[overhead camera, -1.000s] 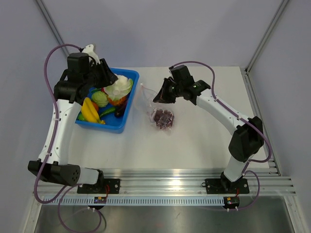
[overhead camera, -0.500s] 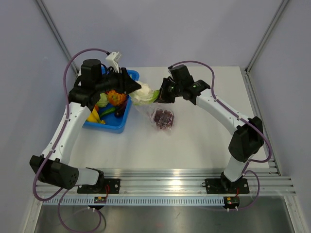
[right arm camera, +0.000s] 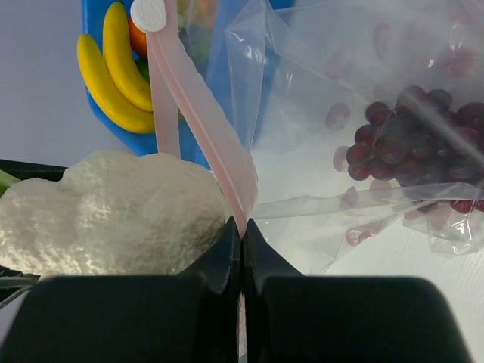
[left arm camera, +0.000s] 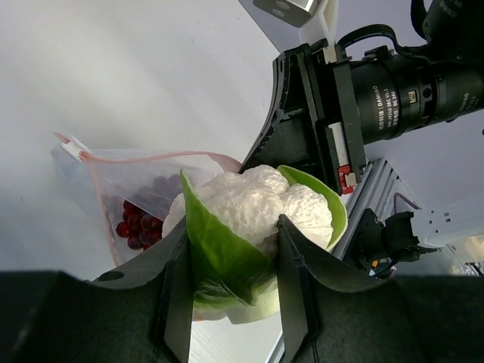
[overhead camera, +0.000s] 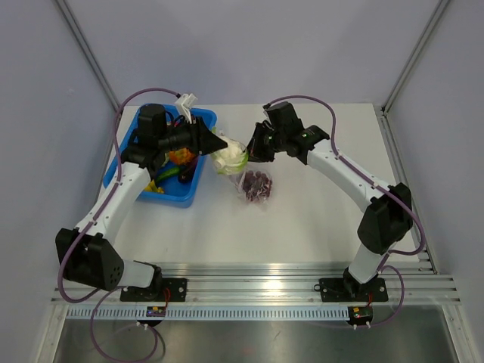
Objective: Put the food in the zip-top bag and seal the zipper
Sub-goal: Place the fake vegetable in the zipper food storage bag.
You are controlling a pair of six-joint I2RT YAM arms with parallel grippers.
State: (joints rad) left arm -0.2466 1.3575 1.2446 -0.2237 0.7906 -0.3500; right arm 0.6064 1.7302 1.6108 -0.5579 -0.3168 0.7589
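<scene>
Reading left to right, I see the blue tray (overhead camera: 171,198) with bananas (right arm camera: 113,76) in it, its other contents mostly hidden. My left fingers (left arm camera: 178,295) clamp the cauliflower (left arm camera: 257,204) at the zip-top bag (right arm camera: 302,91) mouth. My right fingers (right arm camera: 219,257) are together, pinching the pink zipper (right arm camera: 203,128). Grapes (right arm camera: 408,144) lie inside the bag. The white print on the motor housing (left arm camera: 393,83) is too small for me to read.

This is a robotics lab test cell. A bare white table (overhead camera: 302,219) is boxed in by plain grey panels (overhead camera: 249,45) behind and beside it, with metal struts (overhead camera: 81,45) rising from the table's far corners. Along the table's near edge runs an aluminium rail (overhead camera: 257,283) carrying two bolted arm bases (overhead camera: 144,276) and purple cables (overhead camera: 302,97).
</scene>
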